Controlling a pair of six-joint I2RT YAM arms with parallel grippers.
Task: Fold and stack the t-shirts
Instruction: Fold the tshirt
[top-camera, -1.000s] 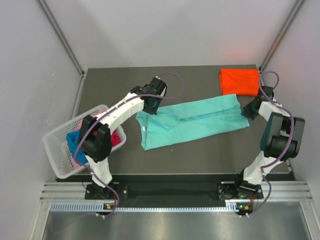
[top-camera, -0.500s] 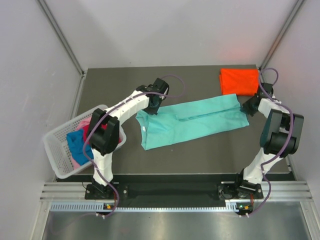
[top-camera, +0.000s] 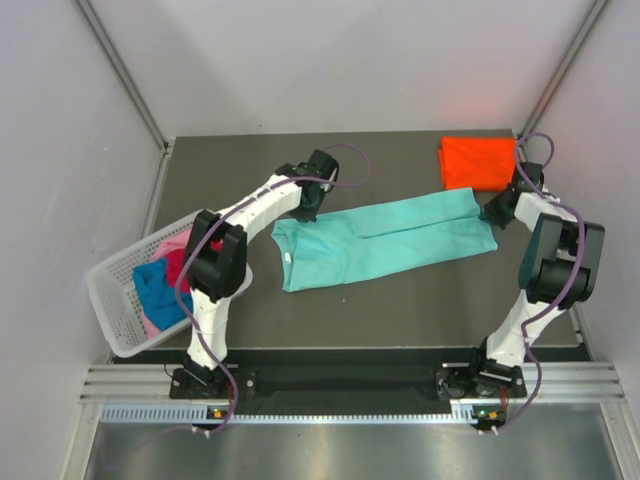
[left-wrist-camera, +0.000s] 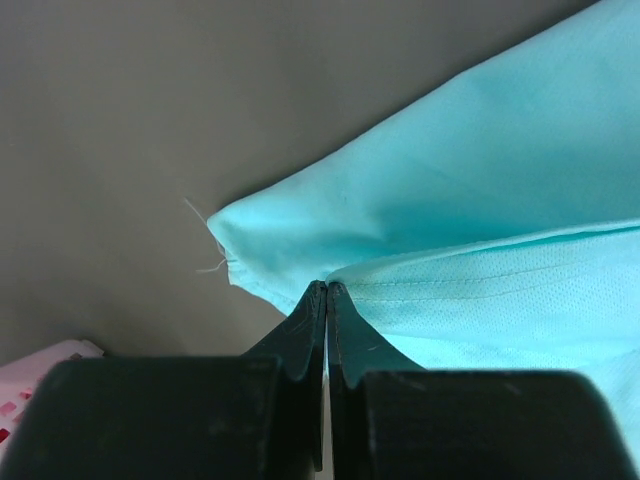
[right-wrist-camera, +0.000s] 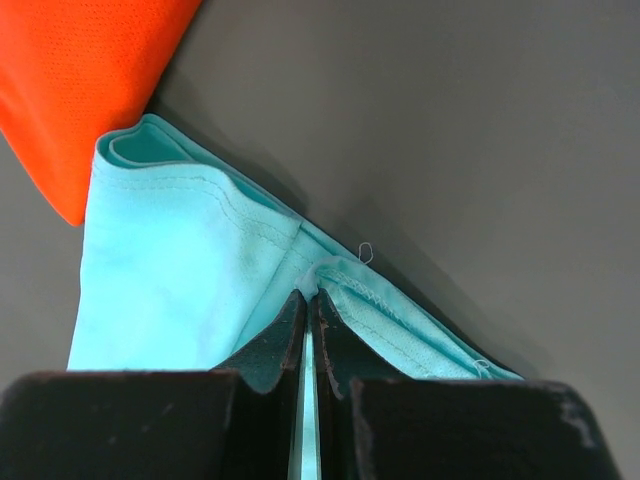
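A dark grey surface seen from above, with two robot arms reaching in from the near edge. A teal t-shirt lies across the middle of it as a long, narrow band, folded lengthwise and slanting slightly away toward the right. The left tool sits at the band's far left corner with its two black fingers pressed together, pinching the cloth edge where a stitched hem meets the fold. The corner rises a little off the surface around the fingertips. The right tool sits at the band's right end, also closed, with a sliver of teal cloth visible between its fingers and a hemmed edge bunched at their tips. A folded orange t-shirt rests flat in the far right corner of the surface. Its near edge is just beside the teal shirt's far right corner, though whether the two touch cannot be told. At the left edge, a white lattice basket sits tilted, holding a blue shirt, a magenta-red shirt and a pink shirt in a loose heap.
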